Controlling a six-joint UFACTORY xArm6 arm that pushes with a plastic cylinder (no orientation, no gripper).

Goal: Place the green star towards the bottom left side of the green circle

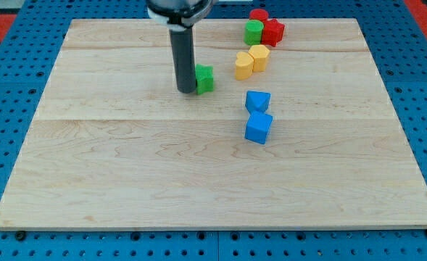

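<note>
The green star [205,78] lies on the wooden board at upper middle. My tip [185,90] stands right against the star's left side, and the rod hides part of it. The green circle [254,31] sits near the view's top, well up and to the right of the star, with red blocks touching it.
A red block [259,15] lies above the green circle and a red star [273,31] on its right. Two yellow blocks [244,64] [259,56] sit below them. Two blue blocks [257,101] [259,127] lie at middle right. The wooden board [126,167] rests on a blue pegboard.
</note>
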